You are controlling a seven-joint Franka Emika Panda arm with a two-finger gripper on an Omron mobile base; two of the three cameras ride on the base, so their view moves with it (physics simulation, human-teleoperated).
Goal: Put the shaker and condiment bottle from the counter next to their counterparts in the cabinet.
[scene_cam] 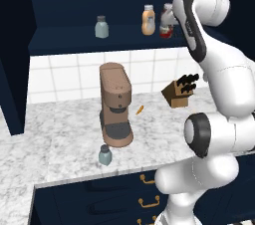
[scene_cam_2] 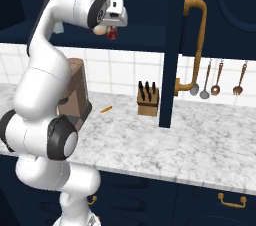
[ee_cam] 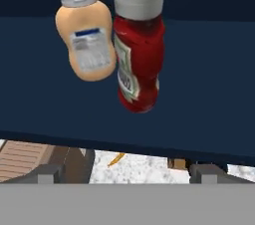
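Red condiment bottle [ee_cam: 138, 50] stands on the cabinet [scene_cam: 74, 40] shelf, touching or just beside the orange-tan sauce bottle [ee_cam: 87, 35] — that half looks done. Tool [ee_cam: 127, 171] spread wide, holding nothing, fingertips just short of the red bottle. Matching shaker [scene_cam: 101, 26] sits further left on the same shelf. Remaining shaker [scene_cam: 105, 155] stands upright on the marbled desk [scene_cam: 60, 144], near its front edge, just in front of the brown coffee machine [scene_cam: 115, 103]. Likely light, rigid, smooth-sided and slippery — best gripped across the body below the dark cap. Short and easy to tip. Knife block [scene_cam: 178, 90] stands well off to the right.
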